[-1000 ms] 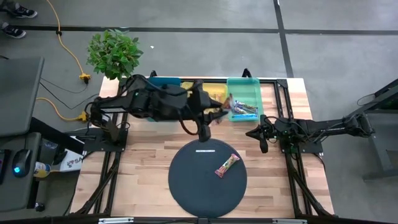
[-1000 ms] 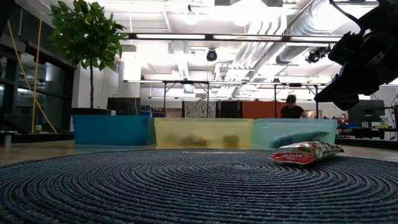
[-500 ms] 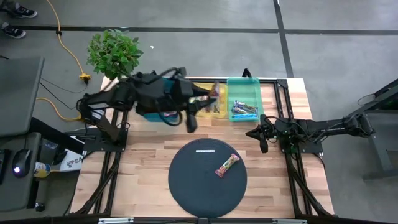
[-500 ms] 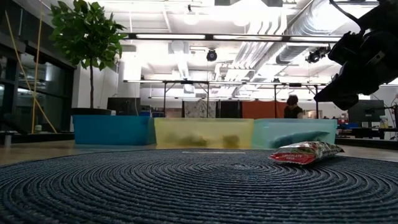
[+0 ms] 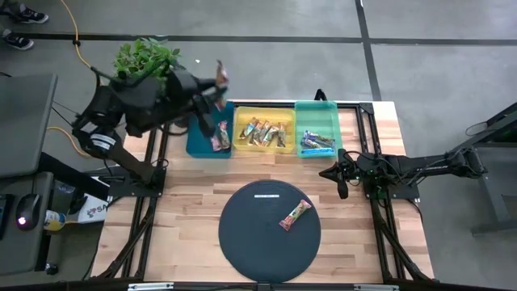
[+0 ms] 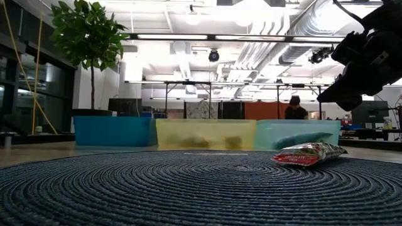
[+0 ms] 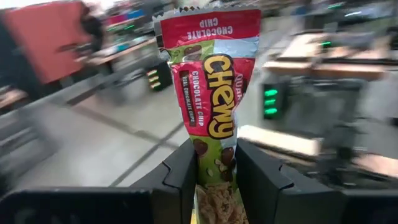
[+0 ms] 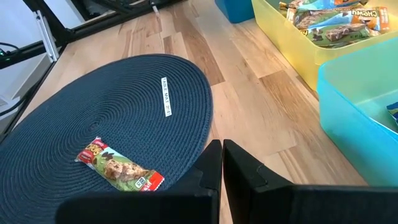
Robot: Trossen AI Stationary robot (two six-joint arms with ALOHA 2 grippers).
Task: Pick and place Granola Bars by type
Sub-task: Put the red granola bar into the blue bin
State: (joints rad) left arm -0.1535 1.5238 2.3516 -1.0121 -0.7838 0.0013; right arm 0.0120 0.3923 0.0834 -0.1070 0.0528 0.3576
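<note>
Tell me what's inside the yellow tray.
The yellow tray holds a pile of orange-tan granola bars, some overlapping. Anything lying beneath that pile is covered. No gripper is over it.

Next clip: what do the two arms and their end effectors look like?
Both arms are dark, jointed links with black cables. The left end effector has two blocky black fingers; the right end effector matches. The left arm carries a white label.

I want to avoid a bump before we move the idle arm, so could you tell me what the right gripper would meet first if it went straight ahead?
Most likely the dark round mat: the right gripper, jaws shut, points down toward its near edge, with the granola bar off to one side. Depth is uncertain.
</note>
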